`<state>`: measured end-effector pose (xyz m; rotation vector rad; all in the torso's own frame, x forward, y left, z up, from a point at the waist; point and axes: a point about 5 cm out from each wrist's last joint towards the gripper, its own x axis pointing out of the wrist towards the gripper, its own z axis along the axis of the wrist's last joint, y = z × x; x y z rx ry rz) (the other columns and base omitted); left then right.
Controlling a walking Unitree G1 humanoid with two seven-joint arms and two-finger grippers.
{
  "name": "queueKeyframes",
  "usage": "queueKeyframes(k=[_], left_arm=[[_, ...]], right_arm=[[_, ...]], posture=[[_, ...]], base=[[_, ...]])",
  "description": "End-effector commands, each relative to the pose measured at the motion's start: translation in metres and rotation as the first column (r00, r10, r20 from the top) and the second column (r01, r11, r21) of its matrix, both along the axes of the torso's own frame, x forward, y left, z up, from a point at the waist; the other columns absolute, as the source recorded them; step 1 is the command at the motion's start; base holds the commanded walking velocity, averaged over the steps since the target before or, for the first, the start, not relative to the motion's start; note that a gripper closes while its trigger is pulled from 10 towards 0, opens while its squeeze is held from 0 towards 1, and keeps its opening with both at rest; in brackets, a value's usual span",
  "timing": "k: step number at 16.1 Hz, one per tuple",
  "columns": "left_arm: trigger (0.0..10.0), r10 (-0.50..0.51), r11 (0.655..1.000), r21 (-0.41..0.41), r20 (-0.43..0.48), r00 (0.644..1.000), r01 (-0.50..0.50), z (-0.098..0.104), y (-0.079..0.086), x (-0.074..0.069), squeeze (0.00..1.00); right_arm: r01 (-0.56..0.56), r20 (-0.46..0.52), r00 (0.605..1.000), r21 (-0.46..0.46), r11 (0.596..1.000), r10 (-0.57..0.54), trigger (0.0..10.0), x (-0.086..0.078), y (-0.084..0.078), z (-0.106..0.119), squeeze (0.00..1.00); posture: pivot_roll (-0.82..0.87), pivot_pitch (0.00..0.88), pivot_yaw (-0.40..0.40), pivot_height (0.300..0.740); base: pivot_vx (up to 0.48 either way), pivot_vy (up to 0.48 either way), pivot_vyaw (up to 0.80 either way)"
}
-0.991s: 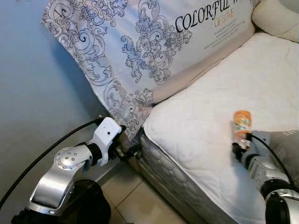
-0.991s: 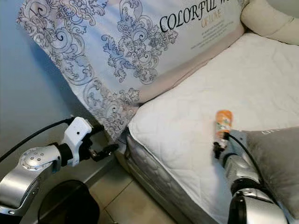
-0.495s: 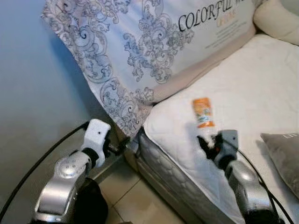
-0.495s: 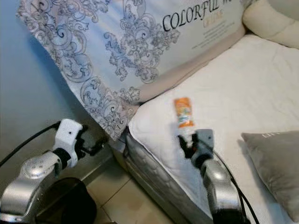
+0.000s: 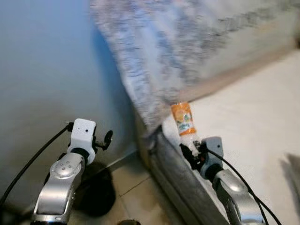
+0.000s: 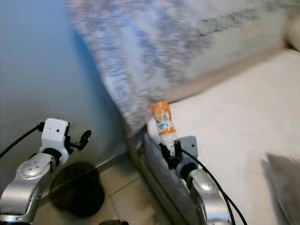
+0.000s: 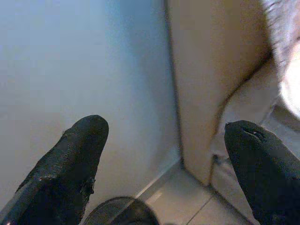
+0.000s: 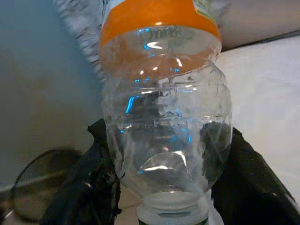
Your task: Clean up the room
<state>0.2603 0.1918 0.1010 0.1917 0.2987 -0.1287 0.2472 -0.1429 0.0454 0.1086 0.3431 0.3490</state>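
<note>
The right claw (image 5: 191,151) pinched an empty bottle (image 5: 184,122) at mid-frame over the bed (image 5: 243,126) edge — the carrying step — needing the dark bin (image 5: 96,194) lower left, while the left claw (image 7: 164,154) hung spread.

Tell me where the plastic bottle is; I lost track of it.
The right gripper holds the plastic bottle over the mattress corner.

A bedroom in a home, it seems: a bed (image 5: 262,122) with a big pillow (image 5: 187,42) beside a wall (image 5: 42,61).
</note>
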Motion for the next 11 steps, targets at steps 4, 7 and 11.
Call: queueKeyframes(k=[4,7,11], left_arm=[[10.0,0.002,1.000,0.004,0.022,1.000,-0.002,0.002,-0.006,0.008,0.00],[10.0,-0.002,1.000,-0.001,0.029,1.000,0.002,0.003,-0.008,0.010,0.00],[10.0,0.000,1.000,-0.023,0.041,0.999,0.001,0.005,-0.008,0.013,0.00]], right_arm=[[0.008,0.005,1.000,0.021,1.000,-0.008,10.0,0.013,0.008,0.014,0.00],[0.001,-0.018,1.000,0.004,1.000,-0.001,10.0,0.015,0.007,0.013,0.00],[-0.014,-0.021,1.000,-0.004,1.000,0.013,10.0,0.018,0.013,0.018,0.00]], posture=[[-0.03,0.000,0.044,0.740],[-0.03,0.000,0.041,0.740],[-0.03,0.000,0.037,0.740]], base=[[0.000,0.000,0.77],[0.000,0.000,0.77],[0.000,0.000,0.75]])
